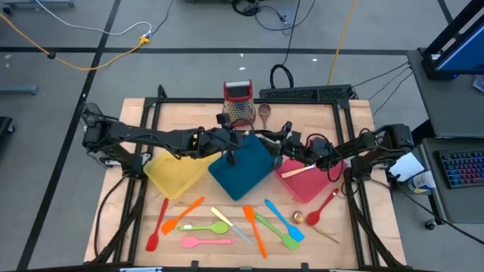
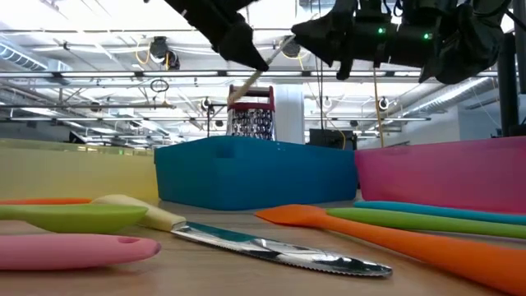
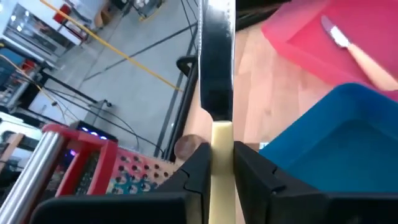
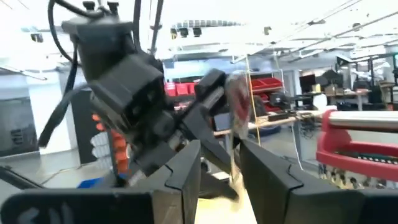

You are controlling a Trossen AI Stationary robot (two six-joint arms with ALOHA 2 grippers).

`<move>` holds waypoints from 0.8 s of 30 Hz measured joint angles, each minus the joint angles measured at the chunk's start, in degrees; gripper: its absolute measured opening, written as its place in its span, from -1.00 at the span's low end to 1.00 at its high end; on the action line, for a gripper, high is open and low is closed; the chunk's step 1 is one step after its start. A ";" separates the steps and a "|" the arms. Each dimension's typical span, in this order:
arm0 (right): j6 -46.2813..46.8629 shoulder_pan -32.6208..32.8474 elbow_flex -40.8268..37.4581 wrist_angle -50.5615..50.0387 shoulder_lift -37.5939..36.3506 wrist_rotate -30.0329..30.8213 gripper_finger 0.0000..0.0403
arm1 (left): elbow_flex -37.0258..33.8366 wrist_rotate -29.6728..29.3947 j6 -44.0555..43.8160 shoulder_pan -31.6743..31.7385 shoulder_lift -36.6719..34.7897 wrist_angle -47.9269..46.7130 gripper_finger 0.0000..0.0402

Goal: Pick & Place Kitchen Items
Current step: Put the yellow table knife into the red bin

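Observation:
My left gripper (image 1: 229, 140) is above the far edge of the teal tray (image 1: 242, 172), shut on a pale-handled knife (image 3: 217, 68). The knife also shows in the low view (image 2: 246, 86), slanting up toward my right gripper (image 2: 329, 41). My right gripper (image 1: 286, 140) is open and faces the left one. In its wrist view (image 4: 221, 168) the knife's blade (image 4: 236, 112) shows in the gap between its fingers; I cannot tell whether they touch it. Another pale-handled piece of cutlery (image 1: 302, 170) lies in the pink tray (image 1: 291, 183). My left gripper pinches the knife's pale handle (image 3: 221, 140) between its two fingers, just behind the blade. The blade (image 3: 216, 56) runs on past the fingertips. The knife is lifted clear of the table and the trays, slanting upward.
A yellow tray (image 1: 178, 175) lies left of the teal one. A red grater (image 1: 239, 102) and a wooden spoon (image 1: 265, 113) stand at the far edge. Several plastic spatulas and spoons (image 1: 255, 230) and a second knife (image 2: 271, 245) lie on the near table.

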 joint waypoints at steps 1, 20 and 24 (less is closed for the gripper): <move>0.04 0.00 0.09 -0.16 0.00 1.19 -0.48 | 0.00 -0.49 0.74 0.00 0.86 0.71 -0.71; -4.57 -0.46 0.27 -4.04 -0.07 8.41 -0.95 | -0.04 -6.07 0.94 -1.31 4.83 6.20 -0.73; -5.41 -0.29 0.27 -5.34 -0.04 8.10 -0.98 | -0.04 -5.60 -1.13 -1.31 4.83 4.37 -0.70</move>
